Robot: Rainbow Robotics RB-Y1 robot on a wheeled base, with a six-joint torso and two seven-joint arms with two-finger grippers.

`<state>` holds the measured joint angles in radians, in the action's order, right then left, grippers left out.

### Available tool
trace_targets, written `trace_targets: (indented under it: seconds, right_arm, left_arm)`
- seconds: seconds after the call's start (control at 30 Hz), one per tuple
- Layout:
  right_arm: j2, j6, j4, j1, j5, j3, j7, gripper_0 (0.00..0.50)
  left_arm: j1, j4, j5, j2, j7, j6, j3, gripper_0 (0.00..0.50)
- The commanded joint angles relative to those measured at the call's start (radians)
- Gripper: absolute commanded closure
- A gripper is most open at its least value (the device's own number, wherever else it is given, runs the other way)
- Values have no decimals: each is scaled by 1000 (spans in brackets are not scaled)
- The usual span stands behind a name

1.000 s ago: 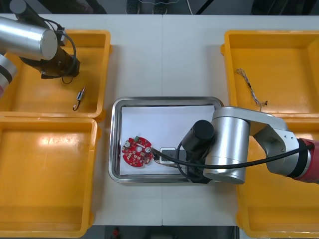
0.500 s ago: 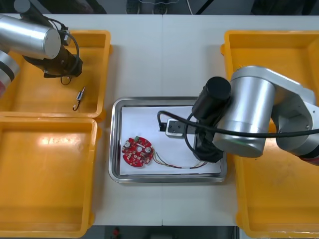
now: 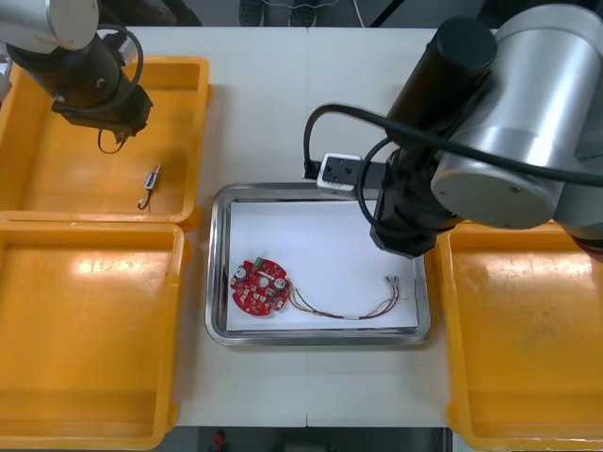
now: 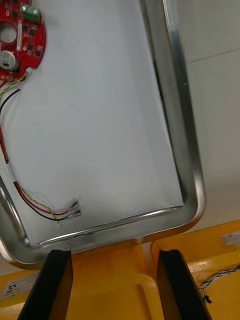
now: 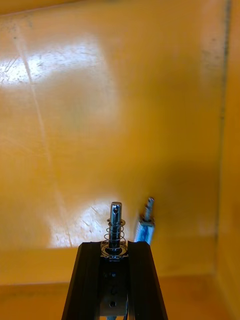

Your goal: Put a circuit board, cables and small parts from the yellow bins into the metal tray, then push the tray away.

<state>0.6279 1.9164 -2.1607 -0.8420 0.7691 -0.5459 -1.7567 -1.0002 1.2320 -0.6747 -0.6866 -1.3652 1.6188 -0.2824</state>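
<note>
My left gripper [image 5: 114, 247] is shut on a small metal part [image 5: 115, 222], a pin with a spring, lifted well above the floor of the far left yellow bin [image 3: 57, 179]. In the front view the left gripper [image 3: 118, 130] hangs over that bin. A second small metal part [image 5: 145, 224] lies beside the fingers, also visible in the front view [image 3: 149, 186]. The metal tray [image 3: 219, 264] holds a round red circuit board [image 3: 260, 287] and a red and yellow cable [image 3: 363, 309]. My right gripper [image 4: 117, 285] stands open and holds nothing, above the tray's right rim [image 4: 172, 95].
The near left yellow bin [image 3: 89, 339] and near right yellow bin [image 3: 523, 348] flank the tray. A twisted blue and white cable [image 4: 220, 280] lies in a bin just past the right fingers. My right arm [image 3: 509, 113] covers the far right bin.
The right arm rose from the tray's near side and swung up and right, leaving the red and yellow cable beside the board. The left gripper shut on the small metal part.
</note>
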Motion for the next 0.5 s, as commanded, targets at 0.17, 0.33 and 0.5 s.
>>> trace_targets:
  seconds: [0.17,0.33,0.5]
  right_arm:
    - [53,3,-5,-40,35,161,-9,0]
    - [87,3,82,-51,52,247,-17,0]
    - [107,3,179,-72,55,328,-18,0]
  left_arm:
    - [74,320,-17,-31,170,127,28,498]
    - [123,480,-25,18,271,197,19,499]
    - [138,573,-22,56,382,233,-35,498]
